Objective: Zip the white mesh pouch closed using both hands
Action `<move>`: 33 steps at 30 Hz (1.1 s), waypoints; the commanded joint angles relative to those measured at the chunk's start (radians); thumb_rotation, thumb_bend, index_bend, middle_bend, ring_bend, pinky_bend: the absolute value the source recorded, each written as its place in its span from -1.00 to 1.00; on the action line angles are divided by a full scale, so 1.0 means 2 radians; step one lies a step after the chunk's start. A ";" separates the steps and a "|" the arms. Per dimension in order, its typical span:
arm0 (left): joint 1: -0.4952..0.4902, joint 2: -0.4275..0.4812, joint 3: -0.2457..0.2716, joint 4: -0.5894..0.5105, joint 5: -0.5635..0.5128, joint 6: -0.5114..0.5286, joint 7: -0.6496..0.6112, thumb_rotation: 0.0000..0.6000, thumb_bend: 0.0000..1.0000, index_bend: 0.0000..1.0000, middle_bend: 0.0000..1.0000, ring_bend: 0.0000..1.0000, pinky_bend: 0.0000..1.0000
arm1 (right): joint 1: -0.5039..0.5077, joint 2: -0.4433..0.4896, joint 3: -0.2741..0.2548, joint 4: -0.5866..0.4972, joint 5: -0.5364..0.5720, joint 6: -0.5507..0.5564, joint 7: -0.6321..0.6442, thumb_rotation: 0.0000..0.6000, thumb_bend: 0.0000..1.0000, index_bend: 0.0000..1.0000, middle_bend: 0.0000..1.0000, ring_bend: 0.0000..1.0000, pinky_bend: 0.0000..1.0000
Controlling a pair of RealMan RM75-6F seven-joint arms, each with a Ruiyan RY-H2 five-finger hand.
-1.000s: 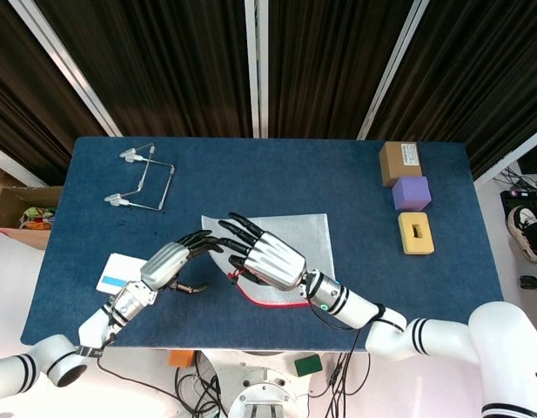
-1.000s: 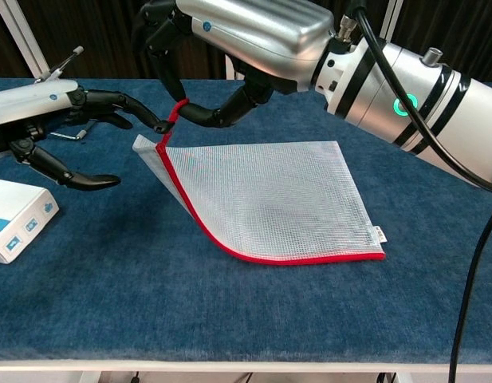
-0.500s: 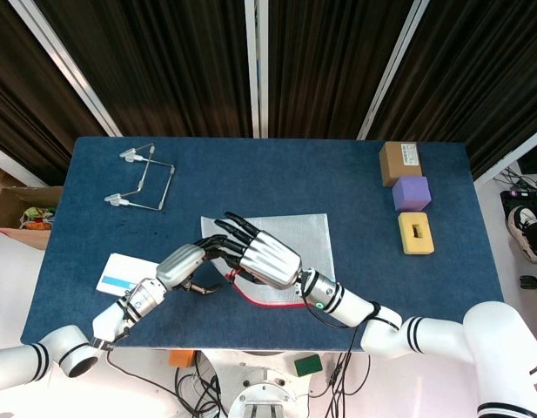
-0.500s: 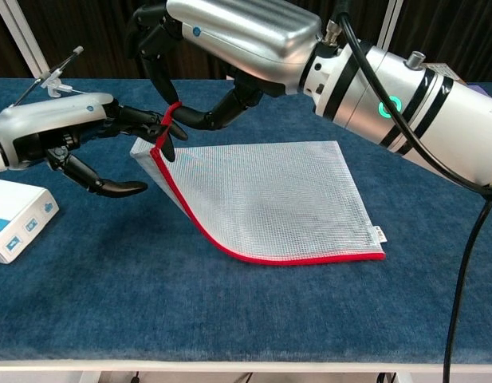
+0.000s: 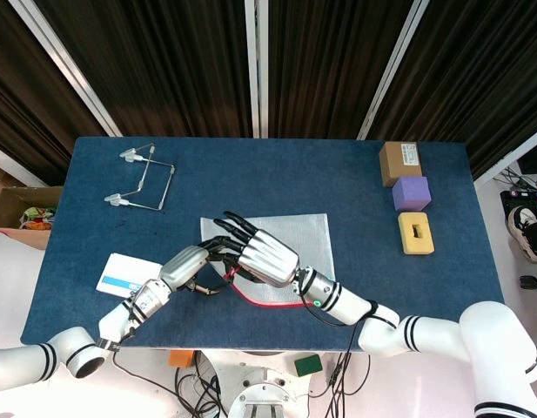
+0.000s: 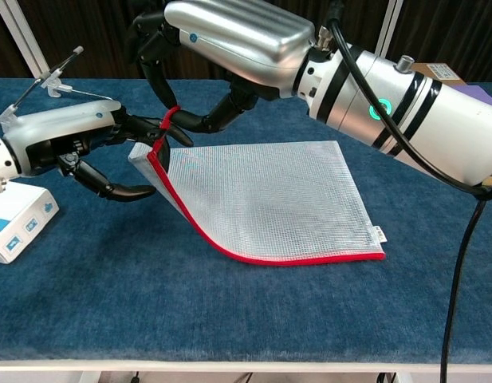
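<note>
The white mesh pouch (image 6: 269,191) with a red zipper edge lies mid-table, its left corner (image 6: 142,153) lifted off the cloth. My right hand (image 6: 230,40) reaches over it from the right and pinches the red zipper pull (image 6: 167,121) at that raised corner. My left hand (image 6: 70,142) comes in from the left; its fingers (image 6: 142,128) lie against the top of the corner, right beside the pull, while the thumb (image 6: 122,191) curls underneath, apart from the mesh. In the head view the right hand (image 5: 264,255) covers the pouch's (image 5: 310,237) left half and the left hand (image 5: 186,266) meets it.
A white box with a blue label (image 6: 14,225) sits beside the left hand. A wire frame (image 5: 146,178) lies at the back left. A brown box (image 5: 400,162), a purple cube (image 5: 411,192) and a yellow block (image 5: 415,232) stand along the right side.
My left hand has moved right until its fingers reach the raised pouch corner, thumb curling in beneath. The right hand, still pinching the pull, has shifted slightly left.
</note>
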 commanded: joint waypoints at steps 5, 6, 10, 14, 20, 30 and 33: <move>0.003 -0.011 0.000 0.010 -0.004 0.012 -0.010 1.00 -0.29 0.15 -0.57 -0.82 -0.71 | 0.000 -0.003 -0.001 0.007 0.000 0.000 0.005 1.00 -0.25 0.51 -0.48 -1.00 -1.00; 0.005 -0.013 0.000 0.012 -0.005 0.014 -0.015 1.00 -0.25 0.19 -0.55 -0.81 -0.71 | -0.001 -0.004 -0.002 0.008 0.000 0.000 0.007 1.00 -0.25 0.51 -0.48 -1.00 -1.00; 0.007 -0.018 0.003 0.020 -0.007 0.017 -0.036 1.00 -0.17 0.24 -0.52 -0.81 -0.71 | -0.003 -0.005 -0.004 0.011 -0.001 0.004 0.011 1.00 -0.25 0.51 -0.48 -1.00 -1.00; 0.010 -0.022 0.004 0.027 -0.009 0.024 -0.063 1.00 -0.15 0.24 -0.51 -0.81 -0.71 | -0.006 -0.005 -0.007 0.011 -0.005 0.011 0.013 1.00 -0.25 0.51 -0.48 -1.00 -1.00; 0.019 -0.025 0.001 0.036 -0.011 0.047 -0.132 1.00 -0.11 0.24 -0.50 -0.81 -0.71 | -0.013 -0.002 -0.013 0.012 -0.016 0.023 0.003 1.00 -0.25 0.51 -0.49 -1.00 -1.00; 0.029 -0.030 -0.010 0.039 -0.025 0.067 -0.260 1.00 -0.04 0.26 -0.48 -0.81 -0.71 | -0.021 -0.005 -0.021 0.019 -0.031 0.037 -0.019 1.00 -0.25 0.51 -0.50 -1.00 -1.00; 0.030 -0.031 -0.013 0.040 -0.029 0.067 -0.289 1.00 -0.03 0.26 -0.48 -0.81 -0.71 | -0.021 -0.006 -0.021 0.021 -0.033 0.038 -0.023 1.00 -0.25 0.51 -0.51 -1.00 -1.00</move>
